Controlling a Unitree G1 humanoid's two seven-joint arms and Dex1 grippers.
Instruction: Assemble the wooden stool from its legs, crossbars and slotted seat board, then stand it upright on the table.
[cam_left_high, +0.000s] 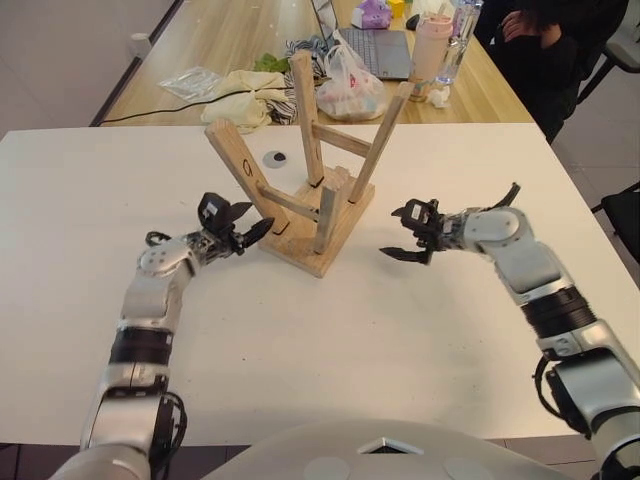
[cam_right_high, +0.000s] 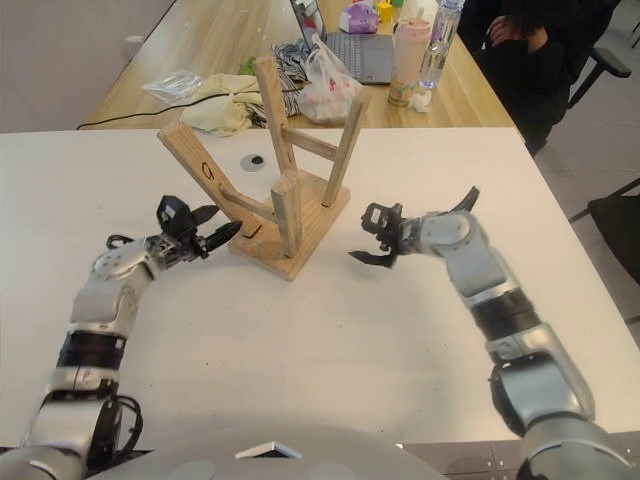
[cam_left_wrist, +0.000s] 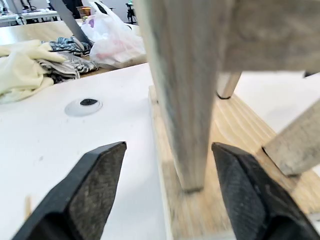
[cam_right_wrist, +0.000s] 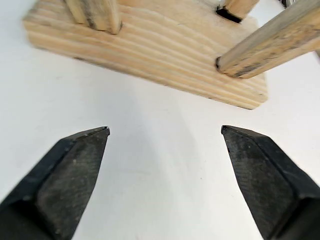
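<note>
The wooden stool lies upside down on the white table, its seat board flat and its legs pointing up, joined by crossbars. My left gripper is open at the seat's left edge. In the left wrist view its fingers straddle the foot of one leg without touching it. My right gripper is open and empty, low over the table a short way right of the seat board.
A round cable grommet sits in the table behind the stool. A second wooden table beyond holds cloths, a plastic bag, a laptop and a bottle. Bare table lies in front of the stool.
</note>
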